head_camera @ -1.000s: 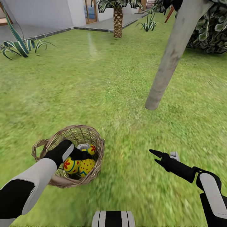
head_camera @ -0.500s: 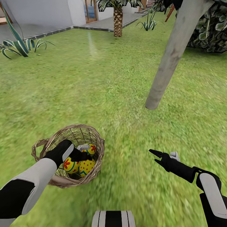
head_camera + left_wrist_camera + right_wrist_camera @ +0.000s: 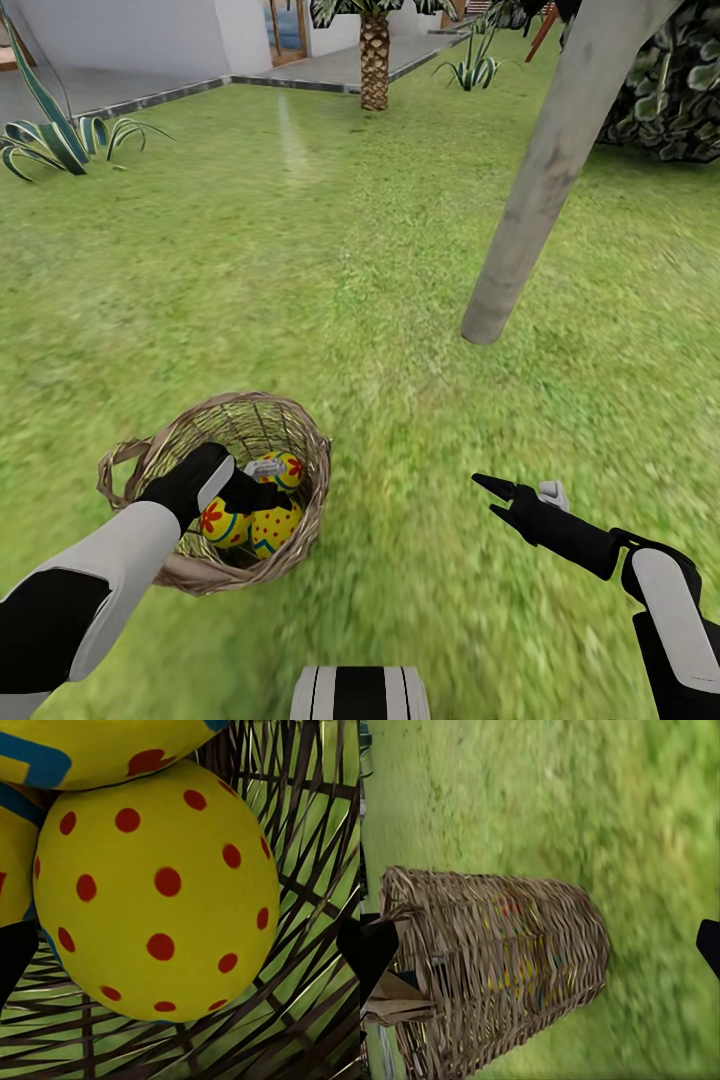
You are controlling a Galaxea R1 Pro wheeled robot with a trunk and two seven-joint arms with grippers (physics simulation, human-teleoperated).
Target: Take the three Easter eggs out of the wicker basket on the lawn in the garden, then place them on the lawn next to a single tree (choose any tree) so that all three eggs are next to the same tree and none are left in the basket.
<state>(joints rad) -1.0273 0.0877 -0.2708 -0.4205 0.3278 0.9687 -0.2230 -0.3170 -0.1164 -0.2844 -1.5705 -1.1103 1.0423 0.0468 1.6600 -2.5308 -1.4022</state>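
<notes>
The wicker basket (image 3: 305,470) stands on the lawn (image 3: 300,260) at the lower left. Three Easter eggs lie inside it: one with a red flower (image 3: 222,523), a red-dotted one (image 3: 277,524) and one behind (image 3: 284,467). My left gripper (image 3: 268,488) reaches down into the basket just above them. In the left wrist view the dotted egg (image 3: 157,892) lies between the spread dark fingertips (image 3: 13,964), not pinched. My right gripper (image 3: 490,497) hovers open over grass to the right of the basket (image 3: 502,967). The tree's pale trunk (image 3: 540,190) rises ahead on the right.
A scaly-trunked palm (image 3: 374,60) stands far ahead by the grey paving (image 3: 150,90). A spiky striped plant (image 3: 50,140) is at the far left, a dark shrub (image 3: 670,90) at the far right. Open grass lies between the basket and the trunk's foot (image 3: 485,325).
The whole picture has shifted slightly, so the camera moved. My left gripper sits slightly lower among the eggs in the basket. The right arm has not moved.
</notes>
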